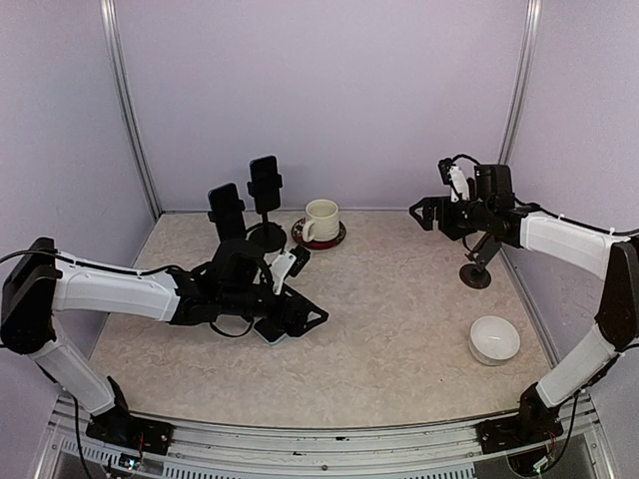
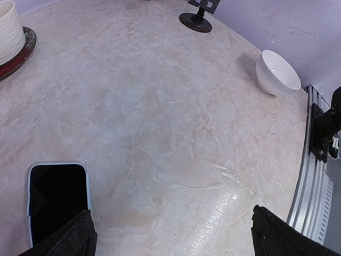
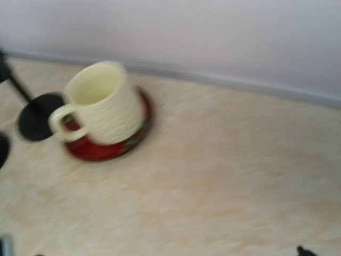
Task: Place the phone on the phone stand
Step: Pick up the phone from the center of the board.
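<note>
Phone [image 2: 57,194] noted lying flat on table [image 1: 399,329], well in front of mug [image 1: 321,220]. Left gripper [image 2: 170,234] held spread wide, one finger [image 2: 69,239] overlapping phone's edge. Right gripper [image 1: 427,213] spread, nothing held, raised right of mug. Empty phone stand [image 1: 477,267] seen right of mug

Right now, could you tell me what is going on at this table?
The left end effector hangs open low over the table, one finger by a corner of the phone, which lies flat and ungripped. The right end effector is open and raised, holding nothing, near a phone stand at the table's right side.
</note>
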Controlling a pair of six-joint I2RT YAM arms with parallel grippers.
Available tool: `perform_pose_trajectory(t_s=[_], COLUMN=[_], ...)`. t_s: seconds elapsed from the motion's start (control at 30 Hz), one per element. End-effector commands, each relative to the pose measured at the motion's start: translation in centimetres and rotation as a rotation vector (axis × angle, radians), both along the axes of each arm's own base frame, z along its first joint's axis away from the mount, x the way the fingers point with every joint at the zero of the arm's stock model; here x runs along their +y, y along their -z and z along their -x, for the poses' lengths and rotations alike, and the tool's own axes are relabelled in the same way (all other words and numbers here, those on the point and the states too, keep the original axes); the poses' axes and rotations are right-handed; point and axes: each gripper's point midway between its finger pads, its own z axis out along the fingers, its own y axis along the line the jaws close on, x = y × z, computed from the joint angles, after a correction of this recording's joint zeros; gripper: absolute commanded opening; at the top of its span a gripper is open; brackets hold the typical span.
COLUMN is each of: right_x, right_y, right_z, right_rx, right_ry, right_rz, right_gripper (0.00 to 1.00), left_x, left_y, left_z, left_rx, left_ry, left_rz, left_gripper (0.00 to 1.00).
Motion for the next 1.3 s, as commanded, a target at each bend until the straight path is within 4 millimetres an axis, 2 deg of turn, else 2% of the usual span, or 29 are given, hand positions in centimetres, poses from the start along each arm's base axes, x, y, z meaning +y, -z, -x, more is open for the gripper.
perform_pose_trajectory(t_s=[0.0,0.17,0.5,0.67,0.93,1.27], right_x=[3.0,5.1,8.7,9.2,9.7,10.6], right_y=[0.6,2.1,3.8,4.9,5.3,5.7], right_z=[1.8,2.9,4.7,5.0,5.5,5.8], right_rx=[-0.013,0.011,0.044,0.07,0.086,0.097], right_ry=[-0.076,-0.115,-0.198,-0.209,-0.218,-0.231], right_rz=[-0.047,-0.027,-0.033,-0.043,-0.046,-0.037], right_gripper=[1.0,1.0,1.0,1.0,1.0,1.0], left_x=[0.7,1.5,2.9,3.9,5.4,6.4], left_y=[2.0,4.2,6.4,7.5,8.3,9.6], left_z=[-1.7,-2.6,-4.1,-5.2,-6.5,-6.9], left_rx=[-0.01,0.009,0.034,0.035,0.035,0.042], left_ry=[-0.033,-0.04,-0.068,-0.103,-0.184,-0.226], left_rz=[-0.023,-0.051,-0.066,-0.095,-0.125,-0.179], left_gripper=[0.99,0.99,0.99,0.99,0.99,0.99])
